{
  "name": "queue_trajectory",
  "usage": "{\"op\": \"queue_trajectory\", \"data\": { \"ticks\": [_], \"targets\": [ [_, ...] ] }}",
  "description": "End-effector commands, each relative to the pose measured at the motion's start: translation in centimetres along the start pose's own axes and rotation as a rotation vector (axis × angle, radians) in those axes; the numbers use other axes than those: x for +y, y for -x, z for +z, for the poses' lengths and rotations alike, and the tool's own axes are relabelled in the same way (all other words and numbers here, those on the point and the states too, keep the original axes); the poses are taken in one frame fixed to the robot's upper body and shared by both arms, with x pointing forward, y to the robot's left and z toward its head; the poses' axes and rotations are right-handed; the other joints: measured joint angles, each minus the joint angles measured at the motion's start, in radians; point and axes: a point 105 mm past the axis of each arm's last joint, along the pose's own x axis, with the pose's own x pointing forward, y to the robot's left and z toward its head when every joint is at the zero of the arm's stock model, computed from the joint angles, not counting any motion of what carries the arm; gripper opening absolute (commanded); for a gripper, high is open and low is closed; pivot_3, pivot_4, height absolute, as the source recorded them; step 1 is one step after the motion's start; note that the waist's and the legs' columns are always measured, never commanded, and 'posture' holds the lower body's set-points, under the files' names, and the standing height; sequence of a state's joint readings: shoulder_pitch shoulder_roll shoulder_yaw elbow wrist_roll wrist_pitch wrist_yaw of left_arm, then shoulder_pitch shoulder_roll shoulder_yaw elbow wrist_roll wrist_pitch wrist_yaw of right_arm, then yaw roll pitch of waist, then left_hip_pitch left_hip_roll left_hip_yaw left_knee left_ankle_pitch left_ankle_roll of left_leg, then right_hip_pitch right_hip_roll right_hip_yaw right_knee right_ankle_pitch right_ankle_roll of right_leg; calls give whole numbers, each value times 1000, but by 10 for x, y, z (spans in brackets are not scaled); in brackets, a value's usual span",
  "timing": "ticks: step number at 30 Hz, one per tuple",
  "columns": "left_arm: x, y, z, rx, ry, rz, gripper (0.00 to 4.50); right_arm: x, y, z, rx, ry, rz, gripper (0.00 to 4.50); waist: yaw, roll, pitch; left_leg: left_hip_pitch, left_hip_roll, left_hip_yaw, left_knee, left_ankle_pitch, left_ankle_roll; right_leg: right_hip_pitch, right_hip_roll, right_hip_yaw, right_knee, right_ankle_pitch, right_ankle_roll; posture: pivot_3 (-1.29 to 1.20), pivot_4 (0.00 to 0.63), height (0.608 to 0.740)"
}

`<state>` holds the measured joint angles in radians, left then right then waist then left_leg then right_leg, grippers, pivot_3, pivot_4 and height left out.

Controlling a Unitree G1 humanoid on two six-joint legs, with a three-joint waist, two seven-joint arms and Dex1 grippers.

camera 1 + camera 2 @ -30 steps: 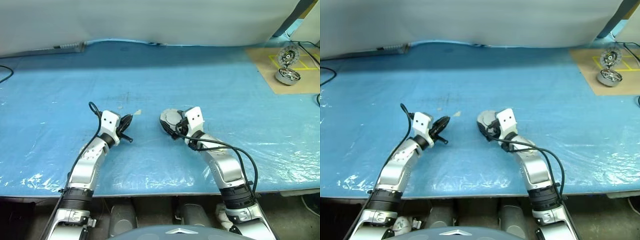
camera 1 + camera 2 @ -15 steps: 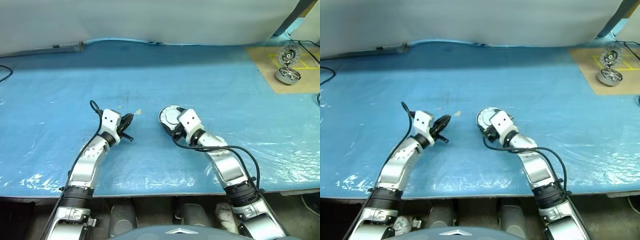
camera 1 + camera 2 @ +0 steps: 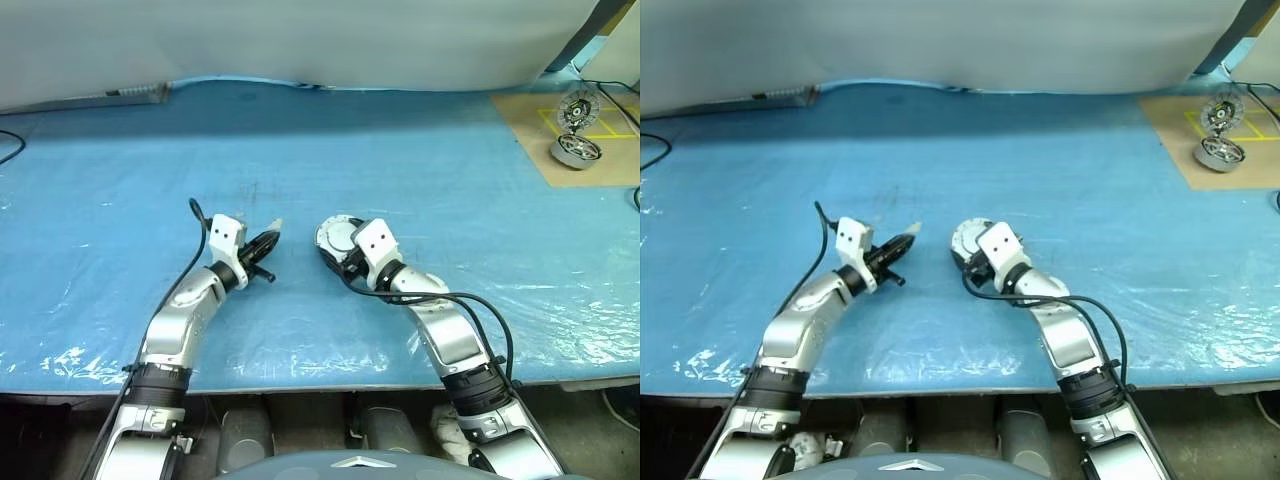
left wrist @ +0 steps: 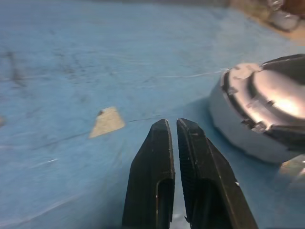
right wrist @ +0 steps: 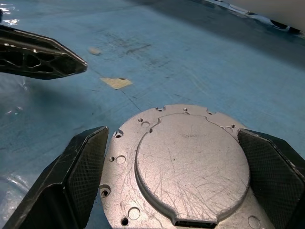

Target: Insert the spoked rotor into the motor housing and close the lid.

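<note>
Jaws on my right gripper (image 5: 181,167) stood wide around the motor housing (image 3: 338,240), lifted at frame centre, my left gripper (image 4: 172,125) was pinched shut and empty beside it; judged step: presenting housing, next needing the rotor.

Silver arms (image 3: 180,325) with white wrist blocks (image 3: 226,236) (black cables looping), ribbed black fingers (image 4: 157,167).

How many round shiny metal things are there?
3. One, the motor housing, is held in the right gripper mid-table. Two wheel-like units sit on the brown board at the far right corner: one upright, one lying flat. More might be hidden.
</note>
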<state>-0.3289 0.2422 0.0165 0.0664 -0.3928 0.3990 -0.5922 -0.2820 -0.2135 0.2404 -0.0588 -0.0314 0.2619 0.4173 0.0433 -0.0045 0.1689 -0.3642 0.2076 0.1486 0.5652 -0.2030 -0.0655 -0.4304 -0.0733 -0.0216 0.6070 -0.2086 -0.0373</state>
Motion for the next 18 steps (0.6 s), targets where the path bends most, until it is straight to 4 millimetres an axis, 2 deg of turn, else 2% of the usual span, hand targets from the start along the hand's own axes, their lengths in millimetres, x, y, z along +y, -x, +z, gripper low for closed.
{"op": "queue_trajectory", "data": {
  "ticks": [1,8,10,12,15,18],
  "targets": [
    [-7,-16,20,5,10,-106,323,8,-5,10,-37,12,37,4500,0,0,0,0,0,0,0,0,0,0,0,0,0,0,0,0,150,740],
    [-24,-43,37,43,3,-301,323,9,-9,11,-36,17,49,4500,-4,0,0,0,0,0,0,0,0,0,0,0,0,0,0,0,150,740],
    [-30,-48,35,78,-3,-350,323,9,-10,10,-34,18,47,4500,-3,0,0,-1,-1,0,0,0,0,0,0,0,0,0,0,0,150,740],
    [-30,-49,23,156,-32,-364,323,8,-10,10,-34,18,45,4500,-2,0,0,0,-1,0,1,0,0,0,0,0,0,0,0,0,150,740],
    [-20,-46,-7,320,-137,-331,323,8,-10,10,-34,16,41,4500,-4,0,0,1,0,0,1,0,0,1,0,0,1,0,0,0,150,740],
    [-16,-45,-20,383,-151,-314,323,7,-11,12,-39,11,37,4500,1,0,0,4,0,0,1,0,0,5,0,0,0,0,0,0,150,740]
  ]
}}
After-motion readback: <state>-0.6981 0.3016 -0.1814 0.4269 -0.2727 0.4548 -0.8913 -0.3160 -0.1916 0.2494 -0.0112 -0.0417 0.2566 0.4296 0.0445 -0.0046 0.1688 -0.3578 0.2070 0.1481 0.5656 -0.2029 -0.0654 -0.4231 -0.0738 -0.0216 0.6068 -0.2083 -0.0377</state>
